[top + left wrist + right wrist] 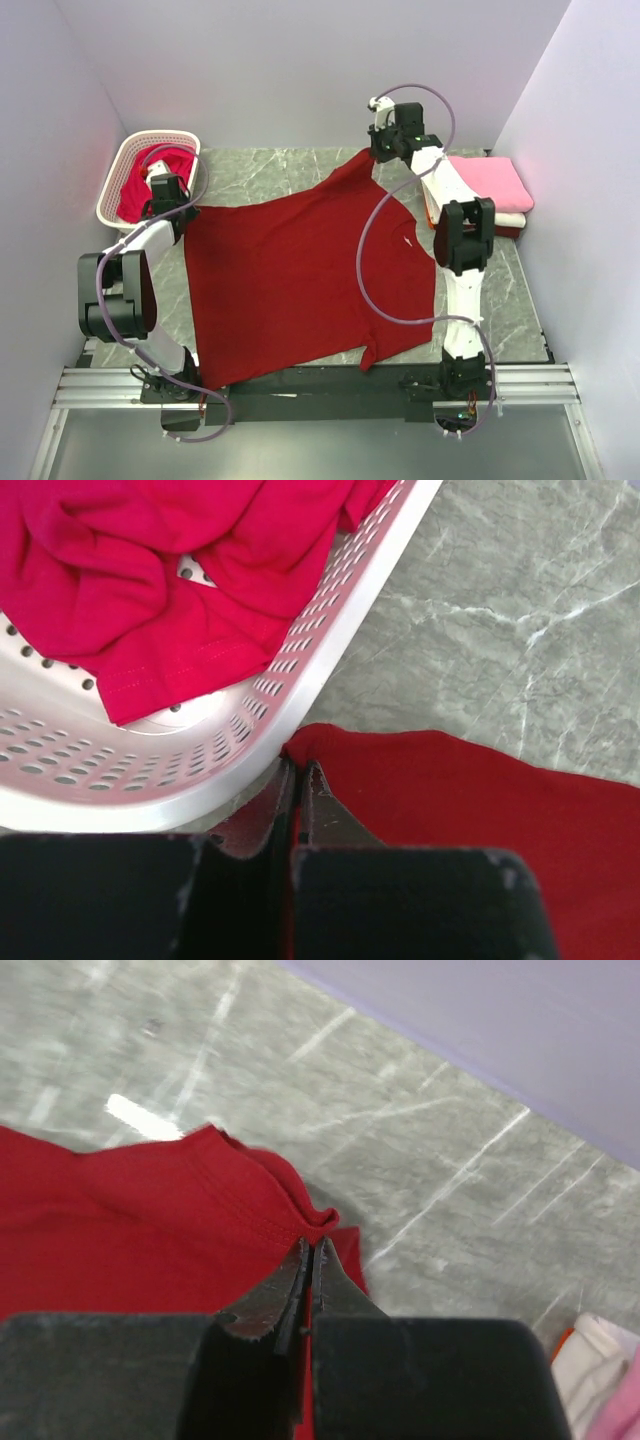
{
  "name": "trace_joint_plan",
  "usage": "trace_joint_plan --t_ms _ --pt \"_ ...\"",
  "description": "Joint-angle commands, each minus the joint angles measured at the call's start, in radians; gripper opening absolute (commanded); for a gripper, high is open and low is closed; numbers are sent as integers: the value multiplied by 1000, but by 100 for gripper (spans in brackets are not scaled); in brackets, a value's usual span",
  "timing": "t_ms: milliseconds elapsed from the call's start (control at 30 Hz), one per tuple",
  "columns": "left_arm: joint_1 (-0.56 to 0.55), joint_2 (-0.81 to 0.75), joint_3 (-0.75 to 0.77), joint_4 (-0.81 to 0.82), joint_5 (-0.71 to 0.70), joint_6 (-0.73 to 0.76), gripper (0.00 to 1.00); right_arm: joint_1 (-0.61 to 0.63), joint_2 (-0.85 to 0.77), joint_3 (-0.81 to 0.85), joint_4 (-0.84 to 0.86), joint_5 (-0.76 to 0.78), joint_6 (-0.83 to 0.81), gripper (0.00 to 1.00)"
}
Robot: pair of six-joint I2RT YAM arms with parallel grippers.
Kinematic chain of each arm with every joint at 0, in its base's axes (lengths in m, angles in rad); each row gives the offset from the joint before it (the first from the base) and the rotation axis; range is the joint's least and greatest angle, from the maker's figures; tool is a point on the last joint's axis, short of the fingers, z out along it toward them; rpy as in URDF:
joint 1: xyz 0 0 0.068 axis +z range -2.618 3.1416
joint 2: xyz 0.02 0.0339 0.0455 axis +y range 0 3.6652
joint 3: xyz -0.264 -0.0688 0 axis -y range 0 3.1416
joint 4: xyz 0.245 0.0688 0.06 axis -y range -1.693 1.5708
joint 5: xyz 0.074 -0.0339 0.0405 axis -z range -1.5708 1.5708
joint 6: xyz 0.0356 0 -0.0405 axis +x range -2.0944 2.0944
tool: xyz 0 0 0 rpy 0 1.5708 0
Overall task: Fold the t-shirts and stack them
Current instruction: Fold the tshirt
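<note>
Big red shirt (pixel 290 270) is spread mostly flat across the table (pixel 260 175), front side up afaict, collar toward the right. Its near hem runs past the table's front edge and onto the black rail by the arm bases. A few soft wrinkles, otherwise pretty smooth.

L gripper (pixel 300 765) is pinched tight on the shirt's far-left corner, with only a sliver of red cloth between the fingers. That corner sits right up against the outer wall of the basket (pixel 330 650), touching or nearly, can't say which.

R gripper (pixel 312 1245) is clamped down too, w/ a stitched edge of the same shirt bunched at the tips. From the top cam that's the far-right corner, prob a sleeve, drawn out into a point toward the back of the table. That bit is lifted off the marble, not just resting on it.

Crimson shirt (pixel 150 185) is crumpled inside the basket at the far-left corner, one fold up against the rim. It's not touching the red one.

Over on the far right, next to the wall, there's a folded pink shirt (pixel 490 180) sitting on top of a folded white shirt (pixel 510 218). The stack is beside the R arm's upper link, and the top cam doesn't show any red cloth reaching it.
</note>
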Motion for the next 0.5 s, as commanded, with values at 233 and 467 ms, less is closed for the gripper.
trace_joint_plan --t_ms 233,467 --pt "3 -64 -22 66 7 40 1 -59 -295 -244 114 -161 63 0" --pt "1 -171 -89 72 -5 17 0 -62 -358 -369 131 -190 56 0"
